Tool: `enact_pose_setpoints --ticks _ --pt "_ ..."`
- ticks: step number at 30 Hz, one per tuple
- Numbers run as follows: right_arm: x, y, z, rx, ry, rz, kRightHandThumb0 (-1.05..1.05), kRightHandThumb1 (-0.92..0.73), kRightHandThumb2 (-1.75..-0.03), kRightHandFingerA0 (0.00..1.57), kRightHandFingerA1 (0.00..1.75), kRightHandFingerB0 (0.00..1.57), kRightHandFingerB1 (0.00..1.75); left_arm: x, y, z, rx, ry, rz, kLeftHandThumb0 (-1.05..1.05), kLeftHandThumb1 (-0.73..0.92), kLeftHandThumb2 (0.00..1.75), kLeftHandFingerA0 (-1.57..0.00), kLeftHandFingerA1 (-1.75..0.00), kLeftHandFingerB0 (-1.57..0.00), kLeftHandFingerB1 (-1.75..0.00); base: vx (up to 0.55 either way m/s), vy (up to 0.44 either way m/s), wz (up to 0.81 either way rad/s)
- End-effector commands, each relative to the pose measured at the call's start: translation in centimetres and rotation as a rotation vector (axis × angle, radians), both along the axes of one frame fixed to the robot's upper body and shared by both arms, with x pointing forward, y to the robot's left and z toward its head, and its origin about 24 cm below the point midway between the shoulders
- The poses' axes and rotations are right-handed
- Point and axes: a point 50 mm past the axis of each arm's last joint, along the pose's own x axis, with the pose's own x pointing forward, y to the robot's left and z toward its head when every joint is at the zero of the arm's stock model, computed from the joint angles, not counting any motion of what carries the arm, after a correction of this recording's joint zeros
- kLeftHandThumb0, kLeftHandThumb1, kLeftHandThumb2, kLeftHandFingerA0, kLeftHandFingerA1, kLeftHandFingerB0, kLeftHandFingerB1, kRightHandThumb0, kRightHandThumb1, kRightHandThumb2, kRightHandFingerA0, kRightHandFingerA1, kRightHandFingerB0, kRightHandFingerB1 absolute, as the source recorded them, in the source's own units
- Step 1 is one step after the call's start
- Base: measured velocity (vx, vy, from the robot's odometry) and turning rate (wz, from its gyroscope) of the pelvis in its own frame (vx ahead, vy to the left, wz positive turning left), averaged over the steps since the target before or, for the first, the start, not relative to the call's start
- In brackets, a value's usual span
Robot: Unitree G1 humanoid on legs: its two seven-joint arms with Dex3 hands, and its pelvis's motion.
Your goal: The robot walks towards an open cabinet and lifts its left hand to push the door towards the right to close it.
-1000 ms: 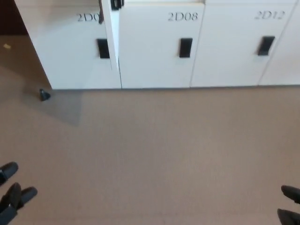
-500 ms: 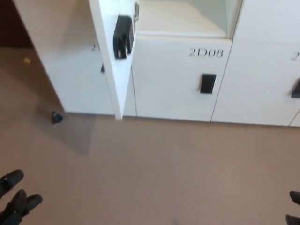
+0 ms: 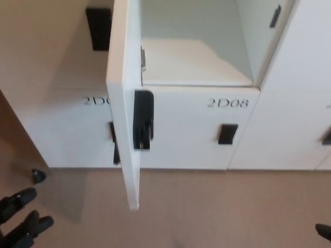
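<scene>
Clearly the door [image 3: 125, 103] is not yet closed: seen from the robot's head camera looking down, the white cabinet door stands open, edge-on toward the viewer, running from twelve o'clock down to about six o'clock just left of centre. A black latch [image 3: 143, 120] sits on its inner face. To the door's right, toward one o'clock, the open compartment [image 3: 196, 62] shows a pale, bare interior. Below it sits a closed white locker front [image 3: 199, 129] with a black handle [image 3: 227, 134]. The left hand [image 3: 20, 217] shows only at eight o'clock, low in the corner above the tan floor [image 3: 217, 212], its dark fingers spread apart and holding nothing, well apart from the door. Of the right hand [image 3: 324, 232] only a dark tip shows at four o'clock, and whether it is spread or closed cannot be told. By this view the approach looks largely made, since the cabinet fills the upper picture; lifting the left hand to the door's outer face and pushing it rightward is all left to do. Readable writing: "2D08" [image 3: 228, 103] in grey on the closed front below the opening, and a partly hidden "2D" [image 3: 95, 101] on the locker behind the door, its last characters covered.
</scene>
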Motion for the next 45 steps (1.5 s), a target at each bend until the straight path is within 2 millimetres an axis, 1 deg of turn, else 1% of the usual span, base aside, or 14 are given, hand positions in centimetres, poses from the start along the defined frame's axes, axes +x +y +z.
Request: enact_pose_setpoints --ticks 1,2,3,8,9,13,17,18,23,29,36,40,42,45 --pt "-0.8 -0.1 -0.4 -0.037 0.014 0.005 -0.29 -0.66 -0.59 0.69 0.48 0.53 0.43 -0.1 0.8 0.3 0.115 -0.009 -0.022 -0.25 0.76 0.61 -0.56 -0.60 -0.39 -0.46 0.29 -0.004 0.18" --pt "-1.1 0.1 -0.6 -0.035 0.020 0.006 -0.30 -0.66 -0.59 0.69 0.48 0.54 0.43 -0.2 0.8 0.4 0.131 -0.001 -0.027 -0.25 0.77 0.62 -0.53 -0.57 -0.37 -0.45 0.30 -0.028 0.26" --pt "-1.4 0.0 -0.7 -0.035 0.028 0.004 -0.31 -0.66 -0.59 0.69 0.48 0.55 0.43 -0.1 0.7 0.4 0.152 0.009 -0.033 -0.23 0.77 0.62 -0.55 -0.58 -0.38 -0.45 0.29 -0.051 0.33" --pt "-1.5 -0.2 -0.8 -0.045 0.042 0.010 -0.32 -0.65 -0.59 0.69 0.48 0.54 0.43 -0.1 0.4 0.3 0.190 0.011 -0.045 -0.23 0.77 0.62 -0.55 -0.57 -0.40 -0.45 0.37 -0.056 0.30" --pt "-1.4 -0.1 -0.8 -0.049 0.041 0.015 -0.34 -0.65 -0.59 0.69 0.48 0.55 0.43 0.0 0.4 0.4 0.202 0.009 -0.051 -0.27 0.76 0.62 -0.53 -0.56 -0.39 -0.45 0.37 0.007 0.00" --pt "-1.3 0.0 -0.7 -0.069 0.041 0.030 -0.35 -0.65 -0.59 0.70 0.48 0.56 0.43 0.1 0.4 0.6 0.228 -0.005 -0.069 -0.25 0.77 0.62 -0.46 -0.53 -0.38 -0.44 0.32 -0.001 -0.09" --pt "-1.0 0.0 -0.7 -0.085 0.034 0.041 -0.36 -0.65 -0.58 0.72 0.48 0.57 0.43 0.3 0.3 0.9 0.232 -0.022 -0.068 -0.24 0.77 0.63 -0.48 -0.54 -0.40 -0.45 0.28 0.052 -0.13" --pt "-1.0 0.0 -0.6 -0.087 0.031 0.044 -0.31 -0.65 -0.59 0.74 0.50 0.59 0.45 0.5 0.3 0.9 0.242 -0.026 -0.073 -0.25 0.76 0.62 -0.44 -0.53 -0.39 -0.44 0.14 0.157 0.14" --pt "-0.7 0.1 -0.6 -0.091 0.022 0.051 -0.30 -0.65 -0.59 0.76 0.50 0.62 0.45 0.8 0.4 0.9 0.246 -0.041 -0.077 -0.24 0.76 0.60 -0.40 -0.52 -0.39 -0.44 0.16 0.247 -0.05" --pt "-0.5 0.2 -0.5 -0.091 0.019 0.053 -0.31 -0.67 -0.59 0.75 0.50 0.61 0.45 1.0 0.3 1.0 0.244 -0.058 -0.083 -0.24 0.75 0.61 -0.39 -0.52 -0.39 -0.45 0.00 0.035 0.02" --pt "-0.4 0.2 -0.6 -0.104 0.024 0.065 -0.30 -0.67 -0.58 0.77 0.50 0.63 0.45 1.1 0.2 1.0 0.242 -0.070 -0.092 -0.25 0.74 0.61 -0.44 -0.55 -0.40 -0.45 0.04 -0.039 0.01" --pt "-0.2 0.1 -0.6 -0.107 0.029 0.066 -0.33 -0.66 -0.59 0.77 0.50 0.63 0.45 1.4 -0.3 1.3 0.229 -0.099 -0.098 -0.26 0.75 0.61 -0.41 -0.56 -0.38 -0.44 0.00 0.000 0.00" --pt "-0.2 0.1 -0.6 -0.112 0.032 0.071 -0.34 -0.66 -0.59 0.78 0.50 0.63 0.45 2.0 -1.0 1.6 0.200 -0.130 -0.074 -0.24 0.76 0.62 -0.40 -0.58 -0.36 -0.44 0.00 0.000 0.00" --pt "0.1 0.2 -0.5 -0.117 0.026 0.079 -0.32 -0.65 -0.59 0.79 0.51 0.64 0.46 3.1 -2.0 2.3 0.183 -0.167 -0.077 -0.28 0.74 0.61 -0.39 -0.56 -0.36 -0.44 0.00 0.000 0.00"
